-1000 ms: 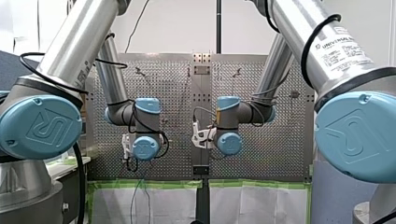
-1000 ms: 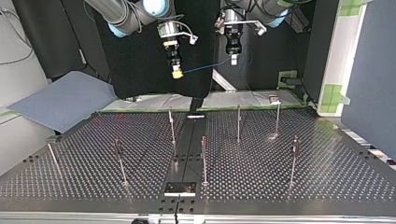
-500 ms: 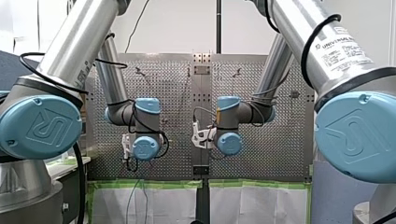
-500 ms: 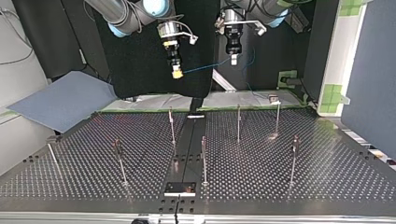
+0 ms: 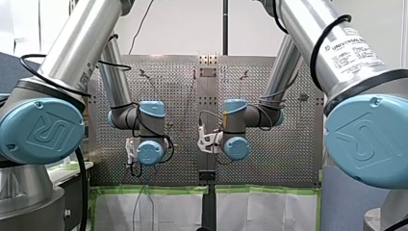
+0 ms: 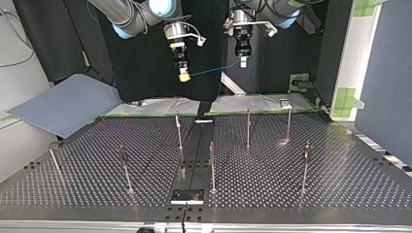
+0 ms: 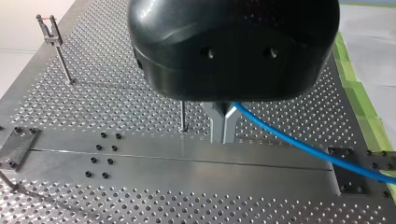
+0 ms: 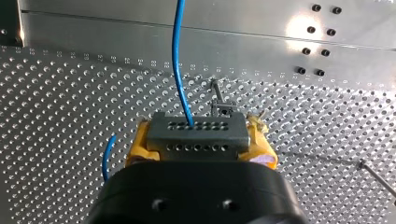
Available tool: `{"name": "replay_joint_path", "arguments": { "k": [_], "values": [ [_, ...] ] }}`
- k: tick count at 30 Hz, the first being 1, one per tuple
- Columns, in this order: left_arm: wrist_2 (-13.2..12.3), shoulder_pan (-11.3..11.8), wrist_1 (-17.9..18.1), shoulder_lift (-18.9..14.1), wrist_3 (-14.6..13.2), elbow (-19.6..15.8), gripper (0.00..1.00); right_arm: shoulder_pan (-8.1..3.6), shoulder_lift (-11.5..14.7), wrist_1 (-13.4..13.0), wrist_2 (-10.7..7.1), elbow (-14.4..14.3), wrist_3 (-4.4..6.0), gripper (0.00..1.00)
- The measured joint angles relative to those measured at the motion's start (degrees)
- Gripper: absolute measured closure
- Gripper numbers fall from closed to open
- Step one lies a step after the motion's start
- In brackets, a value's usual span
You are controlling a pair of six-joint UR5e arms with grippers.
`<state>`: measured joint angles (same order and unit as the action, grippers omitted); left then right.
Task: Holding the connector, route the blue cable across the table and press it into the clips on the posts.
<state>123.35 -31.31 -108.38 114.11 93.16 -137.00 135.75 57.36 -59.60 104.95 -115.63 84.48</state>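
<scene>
bright, even light. the silver perforated metal table (image 8: 70,93) flares white beside its bolt holes in the right wrist view and gleams faintly in the top view. my left gripper (image 7: 223,135) sits shaded under its glossy black housing. the black cloth backdrop (image 6: 145,82) is dim.

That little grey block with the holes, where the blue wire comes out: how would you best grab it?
Grip the connector by its two short ends, coming from the back, opposite the holed face. It is a flat bar, so its ends give parallel surfaces. My right gripper holds it this way: the yellow pads clamp each end, and the blue cable runs free from the holes.
</scene>
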Motion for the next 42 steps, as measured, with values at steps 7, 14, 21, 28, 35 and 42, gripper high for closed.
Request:
{"name": "replay_joint_path", "arguments": {
  "k": [7, 14, 21, 28, 35, 42],
  "values": [
    [0.0, 0.0, 0.0, 0.0, -0.1, 0.0, 1.00, 0.00, 0.0, 0.0, 0.00, 0.0, 0.00, 1.00],
    [-0.3, 0.9, -2.0, 2.5, -0.6, 0.4, 1.00, -0.44, -1.3, 1.2, 0.06, 0.0, -0.20, 1.00],
    [-0.4, 1.0, -2.4, 3.3, -0.6, 0.4, 1.00, -0.60, -5.0, 2.5, 0.09, 0.0, -0.26, 1.00],
    [-0.4, 1.0, -2.5, 3.3, -0.6, 0.4, 1.00, -0.61, -6.0, 2.5, 0.09, 0.0, -0.26, 1.00],
    [-0.4, 1.0, -2.5, 3.3, -0.6, 0.4, 1.00, -0.61, -6.1, 2.6, 0.09, 0.0, -0.26, 1.00],
    [-0.4, 1.0, -2.5, 3.3, -0.6, 0.4, 1.00, -0.61, -6.1, 2.6, 0.09, 0.0, -0.26, 1.00]
  ]
}}
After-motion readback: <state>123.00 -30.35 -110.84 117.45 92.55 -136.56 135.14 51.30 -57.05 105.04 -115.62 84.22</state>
